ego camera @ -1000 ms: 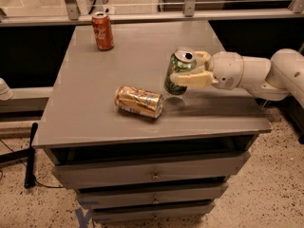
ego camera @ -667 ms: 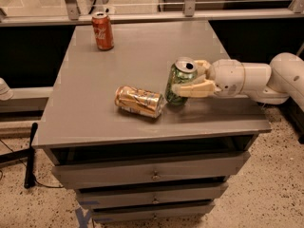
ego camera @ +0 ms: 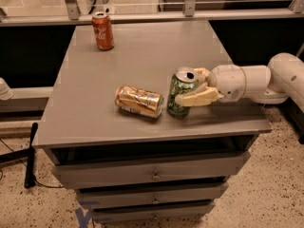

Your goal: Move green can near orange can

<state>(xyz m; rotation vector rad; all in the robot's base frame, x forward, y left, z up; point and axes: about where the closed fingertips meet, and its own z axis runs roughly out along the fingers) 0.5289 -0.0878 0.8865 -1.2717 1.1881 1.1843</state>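
The green can (ego camera: 180, 91) stands upright on the grey cabinet top (ego camera: 142, 51), just right of the orange can (ego camera: 138, 101), which lies on its side near the front edge. The two cans are almost touching. My gripper (ego camera: 192, 87) reaches in from the right, and its cream fingers (ego camera: 197, 99) sit around the green can, one in front and one behind its top.
A red cola can (ego camera: 103, 30) stands upright at the far left of the cabinet top. Drawers (ego camera: 152, 175) run below the front edge. A rail and glass panel (ego camera: 152, 13) run along the back. My white arm (ego camera: 266, 82) crosses the right edge.
My gripper has carried the green can towards the front, to where it now stands beside the orange can.
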